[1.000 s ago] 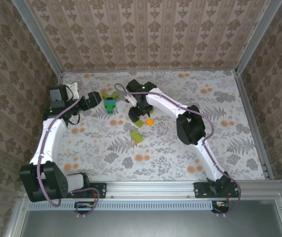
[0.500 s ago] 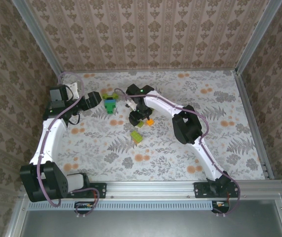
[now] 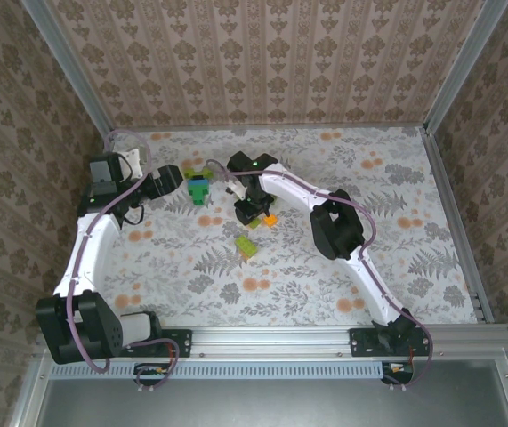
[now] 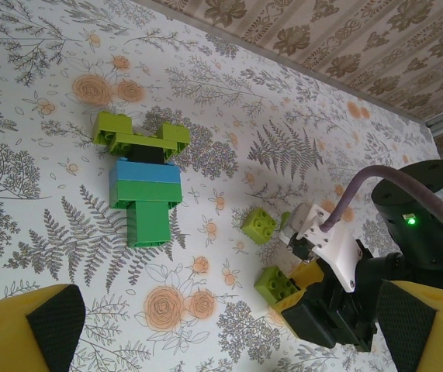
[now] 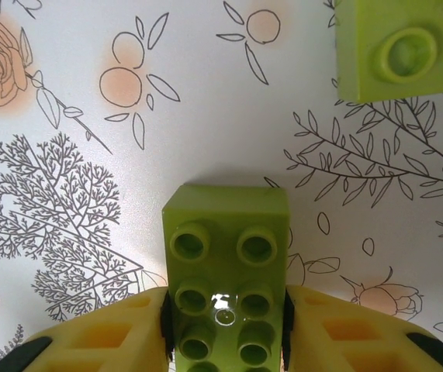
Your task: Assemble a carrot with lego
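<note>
**Right tool.** In the right wrist view the right tool (image 5: 225,314) sits at the bottom centre. Its yellow fingers (image 5: 105,341) stand one on each side of a lime-green brick (image 5: 225,263). Both dark pads bear against the long sides of this brick, so the tool is clamped on it. The brick faces studs up. It rests on the desk (image 5: 66,101). A second lime-green brick (image 5: 392,50) lies in the upper right corner of that view, apart from the clamped one.

In the top view this tool is just left of centre. An orange brick (image 3: 270,219) lies just beside it on the right. A loose lime-green brick (image 3: 247,246) lies below it, apart.

**Left tool.** In the left wrist view the left tool (image 4: 221,310) has its fingers in the lower left and lower right corners. They are spread wide apart, with floral desk surface between them.

**Task item.** The carrot (image 4: 145,182) lies flat on the desk, left of centre in the left wrist view. From top to bottom it comprises:
- a wide lime-green piece;
- a blue brick;
- a green brick;
- a green stem.

In the top view it sits upper left of centre, between the two tools. A small lime-green brick (image 4: 260,225) lies to its right, apart from it.
</note>
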`<state>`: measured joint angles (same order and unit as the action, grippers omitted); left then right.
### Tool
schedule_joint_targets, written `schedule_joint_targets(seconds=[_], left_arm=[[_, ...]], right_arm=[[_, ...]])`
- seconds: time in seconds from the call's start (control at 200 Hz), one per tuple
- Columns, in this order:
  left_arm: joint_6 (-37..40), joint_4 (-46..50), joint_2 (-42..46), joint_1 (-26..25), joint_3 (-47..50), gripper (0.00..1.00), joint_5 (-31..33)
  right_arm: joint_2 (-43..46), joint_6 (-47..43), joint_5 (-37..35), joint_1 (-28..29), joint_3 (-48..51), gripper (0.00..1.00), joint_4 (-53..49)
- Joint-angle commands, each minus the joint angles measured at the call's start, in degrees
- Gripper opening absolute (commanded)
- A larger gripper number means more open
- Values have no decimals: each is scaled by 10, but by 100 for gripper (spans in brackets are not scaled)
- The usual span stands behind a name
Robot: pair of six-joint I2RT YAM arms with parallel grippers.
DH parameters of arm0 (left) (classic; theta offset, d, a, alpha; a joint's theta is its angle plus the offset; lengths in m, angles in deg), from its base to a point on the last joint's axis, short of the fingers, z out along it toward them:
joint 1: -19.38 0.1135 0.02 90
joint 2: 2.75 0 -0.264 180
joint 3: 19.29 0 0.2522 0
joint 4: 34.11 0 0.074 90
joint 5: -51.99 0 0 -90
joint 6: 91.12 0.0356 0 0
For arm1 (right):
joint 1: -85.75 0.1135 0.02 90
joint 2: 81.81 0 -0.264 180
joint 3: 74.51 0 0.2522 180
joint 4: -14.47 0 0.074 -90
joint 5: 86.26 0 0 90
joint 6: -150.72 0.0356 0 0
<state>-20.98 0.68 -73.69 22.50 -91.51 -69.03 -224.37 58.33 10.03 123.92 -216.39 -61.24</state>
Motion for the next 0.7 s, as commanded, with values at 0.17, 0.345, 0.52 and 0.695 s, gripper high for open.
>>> schedule_joint_targets(seconds=[0.17,0.345,0.52,0.695], left_arm=[[9,0,-7,4,-13,100,-4],[8,1,-7,3,-12,100,-4],[9,1,-7,3,-13,100,-2],[10,4,-7,2,-13,100,5]], right_arm=[[55,15,-3,4,18,33,-13],[101,20,-13,6,29,33,-22],[164,22,-11,15,77,33,-22],[234,22,1,39,166,33,-10]])
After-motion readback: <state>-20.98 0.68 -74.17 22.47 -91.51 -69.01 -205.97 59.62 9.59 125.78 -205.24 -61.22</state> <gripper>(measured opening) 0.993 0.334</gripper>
